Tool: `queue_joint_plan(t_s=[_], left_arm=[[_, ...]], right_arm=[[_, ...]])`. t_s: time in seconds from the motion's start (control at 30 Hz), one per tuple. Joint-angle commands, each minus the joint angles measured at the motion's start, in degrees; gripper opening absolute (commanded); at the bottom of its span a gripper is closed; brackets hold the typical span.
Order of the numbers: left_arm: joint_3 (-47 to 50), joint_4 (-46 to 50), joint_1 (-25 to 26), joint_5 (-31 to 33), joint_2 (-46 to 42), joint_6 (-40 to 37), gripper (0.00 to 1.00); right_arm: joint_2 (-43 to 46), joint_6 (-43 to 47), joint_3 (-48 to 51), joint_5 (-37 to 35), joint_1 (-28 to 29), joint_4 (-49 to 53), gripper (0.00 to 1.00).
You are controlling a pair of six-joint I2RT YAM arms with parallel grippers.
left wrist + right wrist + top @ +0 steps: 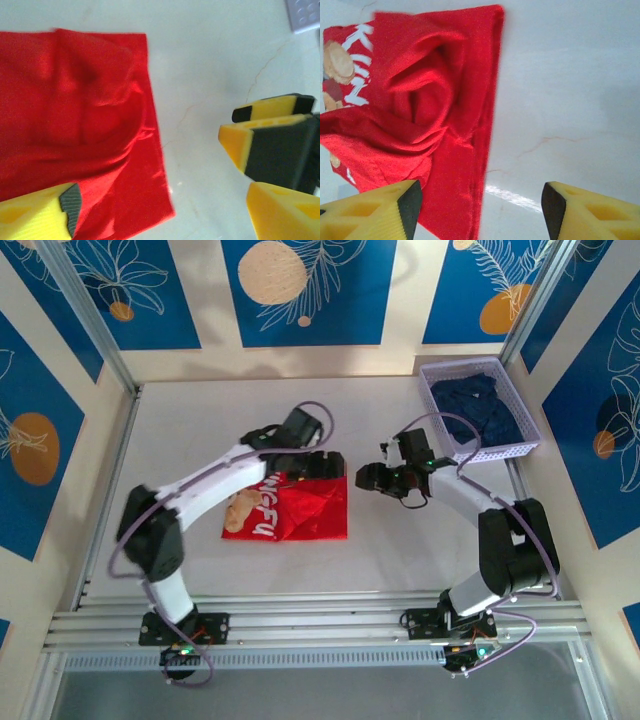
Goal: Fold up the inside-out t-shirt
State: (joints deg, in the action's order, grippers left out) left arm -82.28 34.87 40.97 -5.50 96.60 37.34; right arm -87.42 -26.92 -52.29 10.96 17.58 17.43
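Both arms bend inward toward the t-shirt's (310, 508) right edge. The left end effector (162, 210) and right end effector (480, 205) gape wide, empty.

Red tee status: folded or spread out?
Folded. The t-shirt lies as a compact rectangle with layered creases, its print showing at one end; no sleeves stick out.

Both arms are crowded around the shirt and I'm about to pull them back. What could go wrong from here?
The left gripper and right gripper stand open and close together beside the red t-shirt, so they might clip each other. One left finger hangs over the cloth and may snag it and drag the edge. The fold looks puffy in the middle and could spring open.
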Motion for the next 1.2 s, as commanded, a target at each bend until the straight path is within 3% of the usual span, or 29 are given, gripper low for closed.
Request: queue_joint_plan(t_s=[0.0,0.1,0.2,0.33,0.5,0.6,0.73,0.9,1.03,1.17], left_arm=[[10.02,-0.62,-2.81,3.12,-8.59,-5.33,0.91],[16.87,-1.39,-7.00,4.27,-11.21,-4.94,0.94],[20.53,-5.49,-10.84,-0.68,-9.58,-5.03,0.95],[19.85,-11.27,-10.60,-7.90,-4.23,-5.07,0.95],[19.91,-17.36,-6.09,-12.54,-0.97,-3.78,0.92],[20.14,-20.00,-1.52,-13.04,-1.14,-3.31,0.92],[19.63,-22.95,4.62,-13.19,0.19,-2.71,0.91],[14.70,-22.30,9.38,-16.08,4.74,-4.75,0.91],[13.46,-21.08,10.06,-17.51,3.80,-8.19,0.92],[15.90,-18.87,8.78,-12.84,-1.96,-11.69,0.94]], right_arm=[[-3.70,-0.96,-4.66,1.64,4.23,-3.72,0.68],[-9.91,0.22,-10.82,-1.98,6.72,-2.36,0.70],[-15.54,2.08,-16.05,-5.67,8.30,-1.19,0.71],[-22.87,4.12,-22.94,-10.20,9.87,1.72,0.72],[-28.69,5.24,-30.11,-13.77,9.35,5.77,0.65],[-29.97,5.21,-33.25,-12.84,7.54,7.61,0.57],[-32.68,4.99,-38.25,-9.65,4.09,12.29,0.53],[-31.36,5.52,-38.99,-3.96,0.59,14.39,0.58],[-26.43,6.12,-36.27,-3.02,-0.61,15.40,0.64],[-21.32,4.65,-29.46,0.65,0.53,12.87,0.68]])
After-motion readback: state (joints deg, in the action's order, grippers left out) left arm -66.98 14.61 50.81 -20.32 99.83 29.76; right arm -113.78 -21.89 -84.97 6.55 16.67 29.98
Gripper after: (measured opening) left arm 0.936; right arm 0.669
